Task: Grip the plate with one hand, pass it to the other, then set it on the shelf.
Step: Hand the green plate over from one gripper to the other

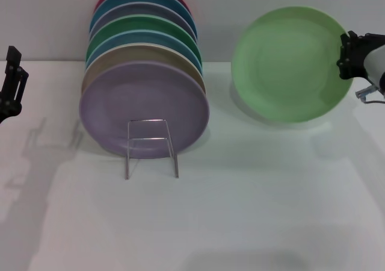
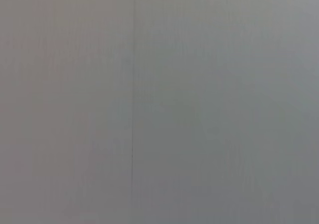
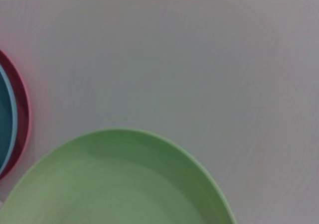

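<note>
Your right hand (image 1: 348, 53) pinches the mint plate (image 1: 292, 63) by its edge, held up off the desk (image 1: 252, 211), so it could twist loose at the pass to the left hand (image 1: 12, 81), whose fingers I cannot tell, beside a shelf (image 1: 150, 146) already crowded with plates.

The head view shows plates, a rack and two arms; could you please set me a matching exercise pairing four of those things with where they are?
Things:
1. pale green plate
2. lilac plate
3. wire rack
4. left end effector

Places:
A. at the far left edge of the head view, away from every plate
B. frontmost of the standing row of plates
C. held up off the table at its right rim by the right end effector
D. on the table, its front loop against the lilac plate

Pairs: 1-C, 2-B, 3-D, 4-A
</note>
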